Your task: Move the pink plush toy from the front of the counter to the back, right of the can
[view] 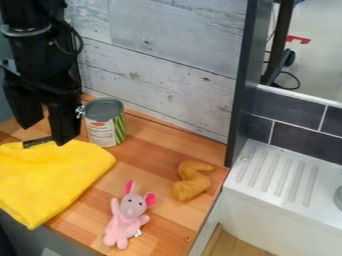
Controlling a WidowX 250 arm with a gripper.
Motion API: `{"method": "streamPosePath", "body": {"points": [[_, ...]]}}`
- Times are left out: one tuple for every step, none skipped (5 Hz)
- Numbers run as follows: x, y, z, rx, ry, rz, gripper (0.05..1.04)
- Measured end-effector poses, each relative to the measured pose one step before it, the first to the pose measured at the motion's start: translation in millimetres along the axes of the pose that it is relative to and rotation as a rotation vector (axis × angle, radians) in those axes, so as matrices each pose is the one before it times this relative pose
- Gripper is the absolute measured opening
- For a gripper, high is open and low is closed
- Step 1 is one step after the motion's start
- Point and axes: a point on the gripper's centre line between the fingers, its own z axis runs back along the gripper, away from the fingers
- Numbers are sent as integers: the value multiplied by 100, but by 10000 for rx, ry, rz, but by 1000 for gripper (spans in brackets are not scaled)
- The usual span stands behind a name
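Folded yellow fabric cloth (53, 175): one even yellow is being shown. Grey-topped cylindrical metal can (103, 131): its pale label is being marked with red and green stripes. Black two-finger gripper (47, 134): black is being displayed. Pink plush mouse (125, 225): pale pink is being offset by hot-pink ears and a grey head. Banded orange-brown wooden worktop (150, 152): tones are being varied. Grey-white wooden plank wall (167, 35): brown knots are being displayed. Dark grey rectangular tiles (304, 142): white joints are being shown.
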Motion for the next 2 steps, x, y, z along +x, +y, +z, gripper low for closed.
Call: {"method": "streamPosePath", "body": {"points": [[-160,-103,-489,-51,160,-23,1000],[1096,-2097,-875,-79,-371,-910,1000]]}}
